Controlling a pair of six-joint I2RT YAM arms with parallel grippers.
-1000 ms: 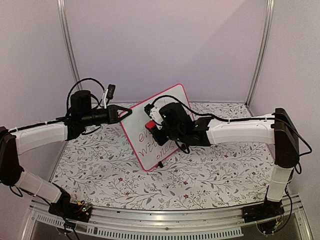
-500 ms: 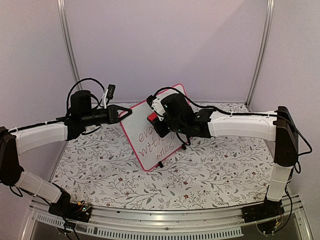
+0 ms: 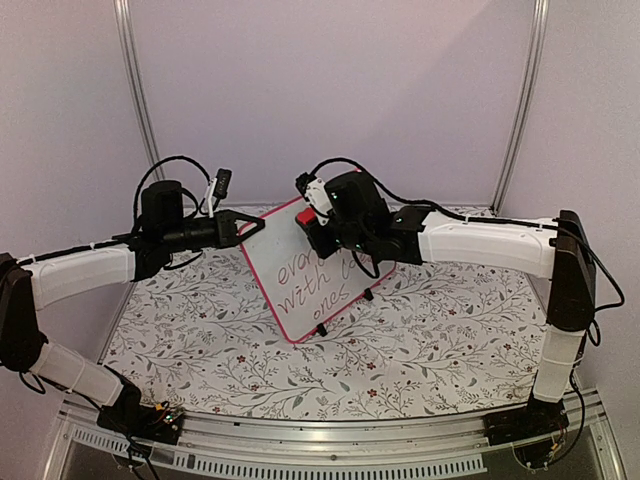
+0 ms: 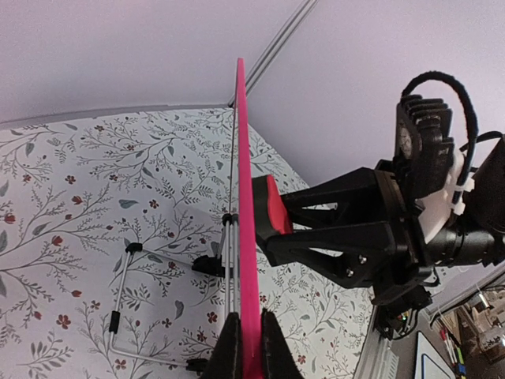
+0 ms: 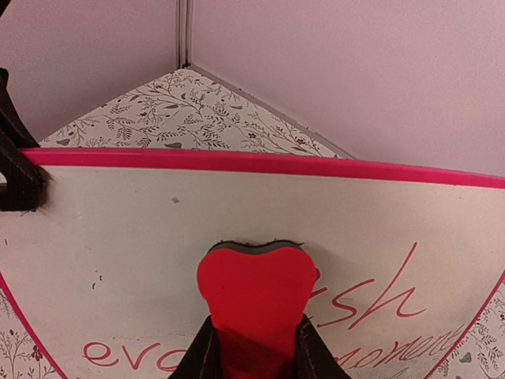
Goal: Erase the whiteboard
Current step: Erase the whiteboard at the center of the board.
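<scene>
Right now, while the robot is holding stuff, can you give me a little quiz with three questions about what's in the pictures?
1. True or false: the left gripper is shut on the pink edge of the whiteboard.
2. Pick one: what is in the right gripper? A) a marker, B) a red eraser, C) a cloth.
3. Short answer: are there words on the whiteboard?

Key: 1 true. 2 B, and it sits flat against the board. 3 yes, red handwriting below the eraser.
</scene>
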